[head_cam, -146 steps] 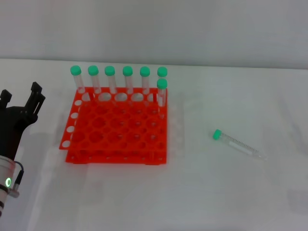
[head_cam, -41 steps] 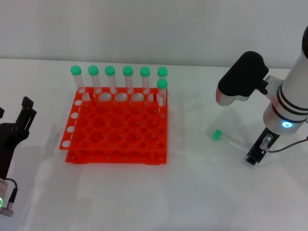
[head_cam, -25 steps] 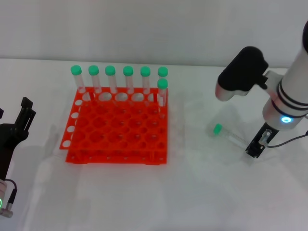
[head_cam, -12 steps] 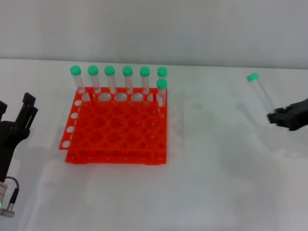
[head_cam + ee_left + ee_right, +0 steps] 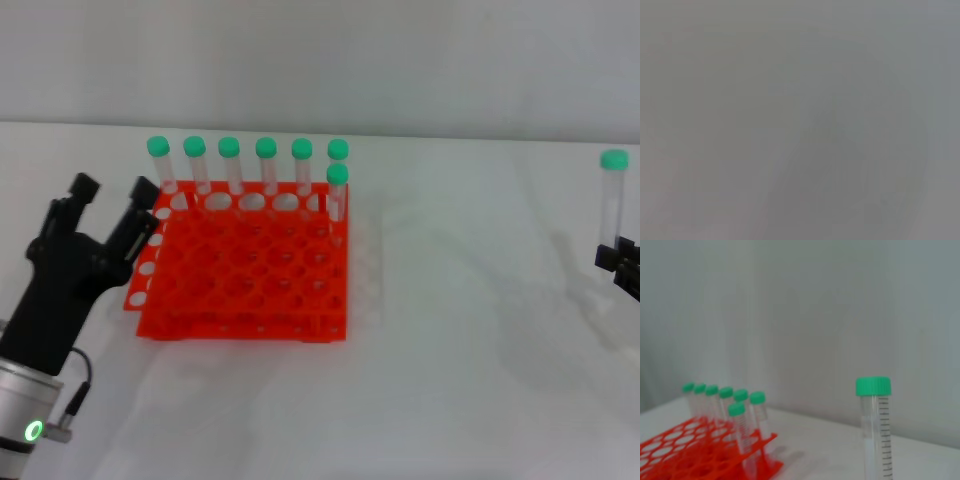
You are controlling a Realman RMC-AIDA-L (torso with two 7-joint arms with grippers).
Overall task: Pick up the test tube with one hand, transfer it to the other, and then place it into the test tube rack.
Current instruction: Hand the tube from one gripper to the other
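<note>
The test tube [image 5: 611, 205], clear with a green cap, stands upright with its cap up at the far right, lifted off the table. My right gripper [image 5: 622, 262] is shut on its lower part; only the black fingertips show at the picture's edge. The right wrist view shows the tube [image 5: 875, 432] close up with its graduation marks. The orange-red rack [image 5: 245, 270] sits left of centre, also in the right wrist view [image 5: 685, 452]. My left gripper [image 5: 108, 200] is open and empty, raised beside the rack's left edge. The left wrist view shows only plain grey.
Several green-capped tubes [image 5: 265, 165] stand in the rack's far row, with one more [image 5: 336, 195] in the row in front at the right end. White table [image 5: 460, 330] lies between the rack and the right gripper. A pale wall is behind.
The right gripper has moved farther right and turned the tube from tilted to upright. The left gripper has risen and moved right, up to the rack's left edge.
</note>
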